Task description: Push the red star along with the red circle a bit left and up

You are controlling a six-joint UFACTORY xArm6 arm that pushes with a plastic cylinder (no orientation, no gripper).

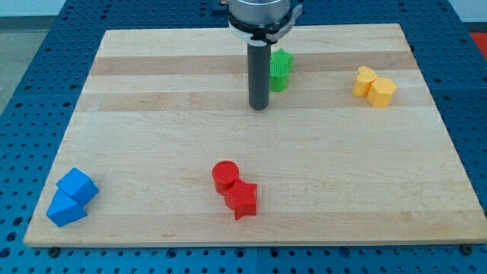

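Wooden board (pixel 152 114) on a blue pegboard. No pincer: the arm's tip (pixel 259 107) rests beside a green block (pixel 281 70), well above the touching red circle (pixel 225 176) and red star (pixel 242 199), unpushed.

- my arm shows only its last part, cut off by the view's top edge.
- the end of the arm (pixel 259 15) is a round metal housing, silvery grey with a soft sheen, wider than anything below it.
- under the housing sits a flat dark collar, nearly black, with a thin pale rim along its lower edge.
- from the collar hangs the rod (pixel 259 68), a plain cylinder in dark charcoal grey, matte, the same width all the way down.
- my tip (pixel 259 108) is the rod's blunt, flat-cut lower end, the same dark grey.
- i can make out no cables, screws or markings on any of it.
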